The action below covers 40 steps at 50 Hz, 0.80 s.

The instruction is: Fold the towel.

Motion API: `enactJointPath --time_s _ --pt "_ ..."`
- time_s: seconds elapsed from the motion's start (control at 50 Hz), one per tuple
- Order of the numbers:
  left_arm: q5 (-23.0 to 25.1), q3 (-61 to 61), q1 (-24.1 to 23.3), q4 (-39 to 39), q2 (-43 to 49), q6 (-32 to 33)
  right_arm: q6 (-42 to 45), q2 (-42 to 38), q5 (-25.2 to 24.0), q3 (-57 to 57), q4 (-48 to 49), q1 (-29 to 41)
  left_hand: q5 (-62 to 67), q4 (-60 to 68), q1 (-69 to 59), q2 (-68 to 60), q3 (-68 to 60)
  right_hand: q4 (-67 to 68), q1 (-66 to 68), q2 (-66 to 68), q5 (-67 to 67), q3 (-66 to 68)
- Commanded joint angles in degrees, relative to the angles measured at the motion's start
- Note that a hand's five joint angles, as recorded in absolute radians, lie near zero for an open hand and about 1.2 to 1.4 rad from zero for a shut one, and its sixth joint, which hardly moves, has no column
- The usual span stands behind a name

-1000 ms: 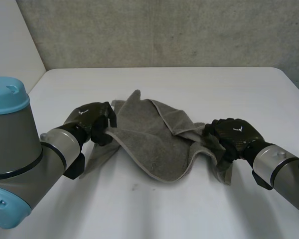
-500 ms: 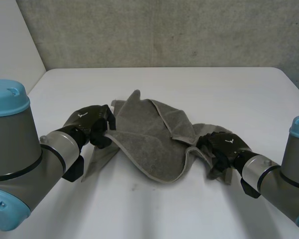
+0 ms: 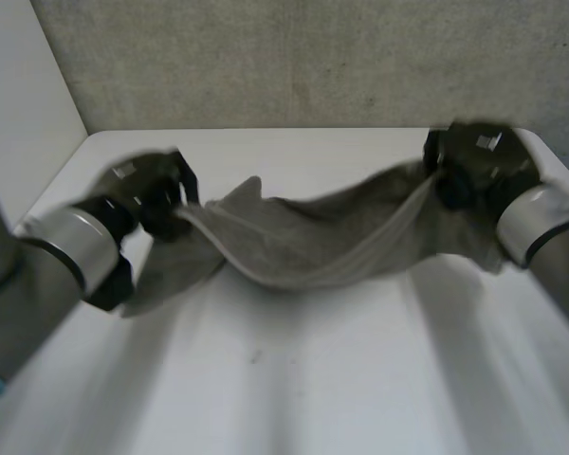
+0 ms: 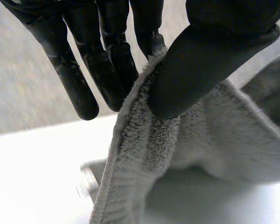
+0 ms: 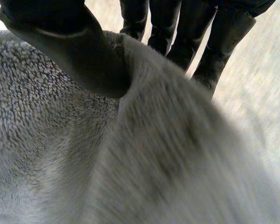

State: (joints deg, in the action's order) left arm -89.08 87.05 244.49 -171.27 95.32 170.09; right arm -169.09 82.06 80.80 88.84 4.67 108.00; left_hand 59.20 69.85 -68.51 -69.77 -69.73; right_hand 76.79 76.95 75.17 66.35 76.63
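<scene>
Two ends of the grey, looped terry towel (image 3: pixel 313 242) are pinched, thumb against fingers: one by my black left hand (image 3: pixel 147 185), one by my black right hand (image 3: pixel 479 161). It sags between them over the white table (image 3: pixel 294 379); whether its belly touches, I can't tell.

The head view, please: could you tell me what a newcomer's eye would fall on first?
The grey towel hangs stretched between two black hands over the white table, sagging in the middle. The left hand pinches one end and the right hand the other, each with thumb against fingers.
</scene>
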Motion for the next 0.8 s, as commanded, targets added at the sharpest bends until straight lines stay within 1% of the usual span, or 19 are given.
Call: enactJointPath --time_s 0.02,0.08,0.12,0.14,0.18,0.28,0.4,0.5,0.52,0.56,0.62,0.66,0.68,0.7,0.72,0.74,0.76,0.78,0.8 --pt "0.3 -12.7 4.8 9.2 -8.7 5.7 7.2 6.9 -4.2 -21.0 -24.0 -0.9 10.8 10.1 -11.5 -10.2 -10.3 3.2 3.1 4.8 3.6 3.4" --pt "0.7 -16.0 5.5 11.1 -9.1 7.4 9.0 7.1 -4.6 -25.5 -27.6 -1.3 10.8 10.1 -11.5 -10.2 -10.3 3.2 3.1 4.8 3.6 3.4" --pt "1.6 -22.1 6.3 14.8 -9.0 11.0 12.3 6.5 -4.3 -34.4 -33.4 -1.3 10.8 10.1 -11.5 -10.2 -10.3 3.2 3.1 4.8 3.6 3.4" --pt "1.6 -22.1 6.3 14.8 -9.0 11.1 12.3 6.5 -4.3 -34.4 -33.4 -1.3 10.8 10.1 -11.5 -10.2 -10.3 3.2 3.1 4.8 3.6 3.4" --pt "2.4 -27.1 7.1 18.3 -8.5 13.6 13.8 4.4 -4.3 -42.0 -38.7 -1.4 10.8 10.1 -11.5 -10.2 -10.3 3.2 3.1 4.8 3.6 3.4" --pt "2.9 -31.1 8.5 23.0 -5.4 16.7 14.6 0.0 -4.9 -48.7 -45.4 -1.5 10.8 10.1 -11.5 -10.2 -10.3 3.2 3.1 4.8 3.6 3.4" --pt "2.9 -31.9 8.5 25.5 0.6 18.7 16.9 -4.4 -5.0 -48.0 -47.7 -1.3 10.8 10.1 -11.5 -10.2 -10.3 3.2 3.1 4.8 3.6 3.4" --pt "2.9 -30.8 7.7 25.7 11.4 18.8 18.4 -12.3 -4.6 -44.2 -46.9 -0.6 10.8 10.1 -11.5 -10.2 -10.3 3.2 3.1 4.8 3.6 3.4" --pt "2.9 -30.8 7.7 25.7 11.5 18.8 18.4 -12.4 -4.6 -44.2 -46.9 -0.6 10.8 10.1 -11.5 -10.2 -10.3 3.2 3.1 4.8 3.6 3.4" --pt "2.9 -32.7 7.5 24.9 17.5 18.7 17.9 -18.2 -4.5 -45.6 -42.8 -0.4 10.8 10.1 -11.5 -10.2 -10.3 3.2 3.1 4.8 3.6 3.4" --pt "2.8 -35.7 7.6 23.4 20.4 18.6 17.5 -21.0 -4.4 -47.6 -39.0 0.1 10.8 10.1 -11.5 -10.2 -10.3 3.2 3.1 4.8 3.6 3.4" --pt "2.5 -44.1 7.6 18.5 25.2 18.1 16.5 -25.1 -4.1 -52.0 -29.2 1.1 10.8 10.1 -11.5 -10.2 -10.3 3.2 3.1 4.8 3.6 3.4" --pt "2.5 -44.2 7.6 18.5 25.3 18.1 16.5 -25.1 -4.1 -52.0 -29.1 1.1 10.8 10.1 -11.5 -10.2 -10.3 3.2 3.1 4.8 3.6 3.4" --pt "2.4 -48.5 7.5 16.0 26.6 17.9 15.6 -26.1 -4.0 -53.1 -23.0 1.2 10.8 10.1 -11.5 -10.2 -10.3 3.2 3.1 4.8 3.6 3.4" --pt "2.2 -52.6 7.5 13.3 27.1 17.2 14.1 -26.2 -4.0 -53.4 -16.3 1.2 10.8 10.1 -11.5 -10.2 -10.3 3.2 3.1 4.8 3.6 3.4" --pt "2.2 -52.7 7.5 13.2 27.1 17.2 14.1 -26.2 -4.0 -53.4 -16.3 1.2 10.8 10.1 -11.5 -10.2 -10.3 3.2 3.1 4.8 3.6 3.4" --pt "1.9 -55.8 7.6 10.1 27.2 16.0 11.9 -26.0 -3.7 -53.1 -9.5 1.1 10.8 10.1 -11.5 -10.2 -10.3 3.2 3.1 4.8 3.6 3.4" --pt "1.9 -55.9 7.6 10.1 27.2 16.0 11.9 -26.0 -3.7 -53.1 -9.4 1.1 10.8 10.1 -11.5 -10.2 -10.3 3.2 3.1 4.8 3.6 3.4" --pt "1.6 -57.8 7.6 7.1 26.8 14.1 9.4 -25.1 -3.2 -52.1 -3.3 0.9 10.8 10.1 -11.5 -10.2 -10.3 3.2 3.1 4.8 3.6 3.4"
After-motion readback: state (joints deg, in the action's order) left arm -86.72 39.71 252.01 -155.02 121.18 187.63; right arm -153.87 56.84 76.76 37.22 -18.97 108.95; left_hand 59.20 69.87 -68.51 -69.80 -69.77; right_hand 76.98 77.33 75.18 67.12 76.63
